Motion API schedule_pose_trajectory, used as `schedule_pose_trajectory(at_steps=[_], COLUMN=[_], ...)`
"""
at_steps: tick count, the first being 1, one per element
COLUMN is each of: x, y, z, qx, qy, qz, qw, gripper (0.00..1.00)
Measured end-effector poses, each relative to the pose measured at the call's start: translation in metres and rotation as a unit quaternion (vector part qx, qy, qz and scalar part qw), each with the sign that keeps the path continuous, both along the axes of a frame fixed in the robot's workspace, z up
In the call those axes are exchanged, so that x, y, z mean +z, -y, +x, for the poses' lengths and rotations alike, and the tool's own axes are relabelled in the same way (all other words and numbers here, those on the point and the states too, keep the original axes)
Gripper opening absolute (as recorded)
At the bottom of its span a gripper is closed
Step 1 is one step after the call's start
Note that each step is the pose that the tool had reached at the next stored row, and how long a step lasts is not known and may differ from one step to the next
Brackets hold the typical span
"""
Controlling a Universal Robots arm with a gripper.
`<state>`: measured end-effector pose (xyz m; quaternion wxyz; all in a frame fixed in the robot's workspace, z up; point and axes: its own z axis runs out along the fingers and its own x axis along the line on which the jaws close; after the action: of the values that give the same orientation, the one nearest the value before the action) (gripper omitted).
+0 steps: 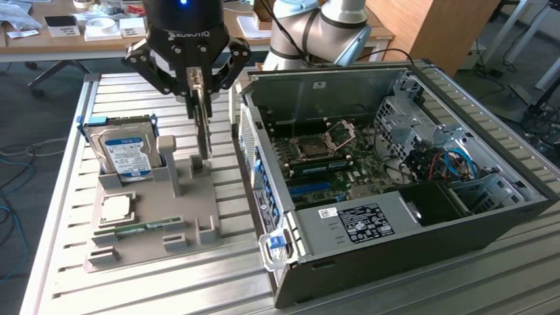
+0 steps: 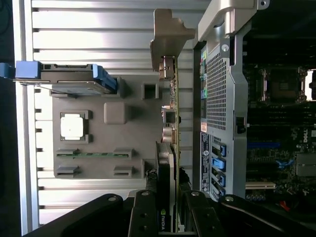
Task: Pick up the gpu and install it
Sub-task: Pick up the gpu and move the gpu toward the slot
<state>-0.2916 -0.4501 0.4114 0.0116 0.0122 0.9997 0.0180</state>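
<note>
The pincer (image 1: pixel 199 88) hides part of the gpu (image 1: pixel 204 131).

Black hand (image 1: pixel 198 90), blue light (image 1: pixel 182 2), white lettering (image 1: pixel 186 31), silver-grey arm (image 1: pixel 326 29), black cable (image 1: pixel 282 31)

Clamped between the fingers of the black pincer (image 1: pixel 198 90): the gpu (image 1: pixel 204 131), thin, on edge, hanging upright with its lower end at a post of the grey holder tray (image 1: pixel 206 203); touching or just clear, impossible to tell. Standing in the same tray toward the exterior view's left, a silver hard drive (image 1: pixel 128 152) with blue-and-white label; nearer the camera, a square processor chip (image 1: pixel 117 209) and a slim green memory stick (image 1: pixel 140 228) standing on edge. Just beside the tray on the exterior view's right, an open computer case (image 1: pixel 394 266), motherboard (image 1: pixel 328 161) exposed. Underneath, a slatted metal worktop (image 1: pixel 131 292).
</note>
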Motion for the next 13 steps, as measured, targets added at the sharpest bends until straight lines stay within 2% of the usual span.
schedule_pose_trajectory(at_steps=[13], x=[0.0000], y=[0.0000], z=[0.037], qx=[0.000], qy=[0.0000], qz=[0.0000], qw=[1.0000], gripper=[0.27])
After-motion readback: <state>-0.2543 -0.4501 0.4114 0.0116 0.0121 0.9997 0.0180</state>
